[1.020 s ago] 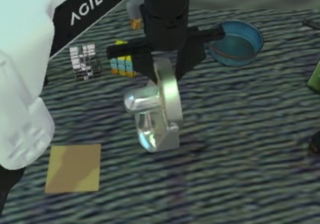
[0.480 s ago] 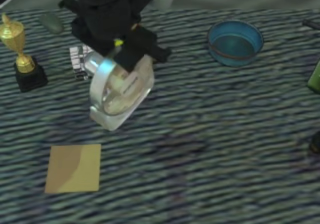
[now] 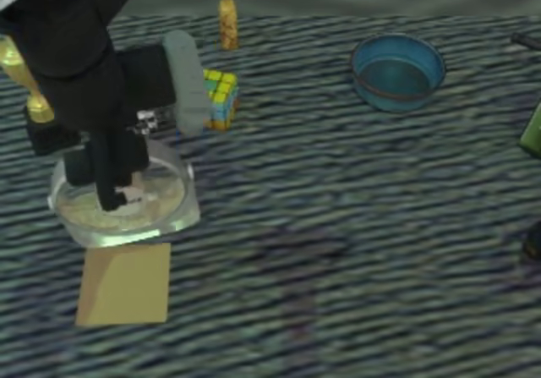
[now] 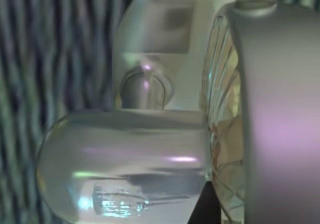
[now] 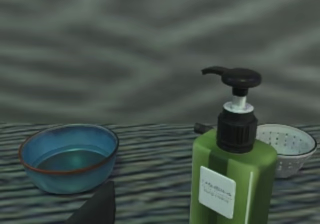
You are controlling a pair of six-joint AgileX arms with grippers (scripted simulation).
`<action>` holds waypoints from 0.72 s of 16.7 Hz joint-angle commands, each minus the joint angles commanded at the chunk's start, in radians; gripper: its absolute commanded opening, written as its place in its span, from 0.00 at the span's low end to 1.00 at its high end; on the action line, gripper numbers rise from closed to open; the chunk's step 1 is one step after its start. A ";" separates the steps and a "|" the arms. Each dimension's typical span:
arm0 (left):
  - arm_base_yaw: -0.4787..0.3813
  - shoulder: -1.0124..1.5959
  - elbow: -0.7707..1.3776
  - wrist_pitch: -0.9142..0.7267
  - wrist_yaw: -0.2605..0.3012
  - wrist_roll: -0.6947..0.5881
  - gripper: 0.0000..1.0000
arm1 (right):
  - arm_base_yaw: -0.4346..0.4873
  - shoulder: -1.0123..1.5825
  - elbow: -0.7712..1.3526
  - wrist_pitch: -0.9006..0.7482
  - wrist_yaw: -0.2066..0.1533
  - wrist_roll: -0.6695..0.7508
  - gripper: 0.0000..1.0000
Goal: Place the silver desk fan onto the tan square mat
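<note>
The silver desk fan [image 3: 127, 209] hangs at the left of the table with its pale grille facing up. My left gripper [image 3: 114, 188] reaches down from above and is shut on it. The fan's near rim overlaps the far edge of the tan square mat [image 3: 124, 285], which lies flat just in front. Up close in the left wrist view, the fan's shiny motor housing [image 4: 125, 169] and thick ring [image 4: 280, 114] fill the picture. My right arm [image 3: 532, 244] stays parked at the table's right edge.
A coloured puzzle cube [image 3: 218, 97] and a gold trophy [image 3: 17, 65] stand behind the fan, with a small yellow bottle [image 3: 227, 23] farther back. At the back right are a blue bowl [image 3: 397, 72], a green pump bottle [image 5: 232, 179] and a white colander [image 5: 287, 146].
My left gripper has carried the fan from the table's middle to the left and forward. The fan has turned from standing on edge to grille-up, now over the mat's far edge.
</note>
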 joint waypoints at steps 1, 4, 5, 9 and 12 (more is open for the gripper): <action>0.013 -0.021 -0.045 0.004 0.001 0.069 0.00 | 0.000 0.000 0.000 0.000 0.000 0.000 1.00; 0.042 -0.064 -0.149 0.010 0.003 0.217 0.00 | 0.000 0.000 0.000 0.000 0.000 0.000 1.00; 0.048 -0.071 -0.171 0.010 0.003 0.245 0.00 | 0.000 0.000 0.000 0.000 0.000 0.000 1.00; 0.053 -0.078 -0.190 0.010 0.003 0.270 0.00 | 0.000 0.000 0.000 0.000 0.000 0.000 1.00; 0.048 -0.073 -0.191 0.014 0.002 0.271 0.00 | 0.000 0.000 0.000 0.000 0.000 0.000 1.00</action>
